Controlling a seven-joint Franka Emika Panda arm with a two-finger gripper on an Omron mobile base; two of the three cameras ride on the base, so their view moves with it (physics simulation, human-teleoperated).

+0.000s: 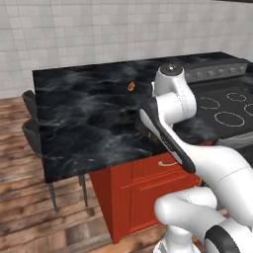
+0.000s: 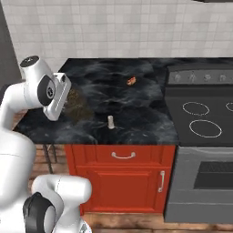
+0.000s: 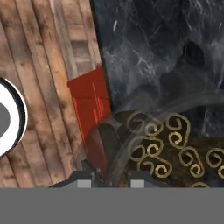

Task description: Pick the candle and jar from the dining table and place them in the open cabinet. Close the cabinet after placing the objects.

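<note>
Black marble surface [image 2: 136, 104]: my hand [image 3: 109, 177] is clamped on the jar [image 2: 78, 105]; candle [image 2: 110, 122] stands nearby. Next, I judge: lift jar toward the cabinet.

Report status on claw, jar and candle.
Claw shut on jar above dining table. Candle upright on the marble, untouched. Small orange item farther back, nothing blocking.
</note>
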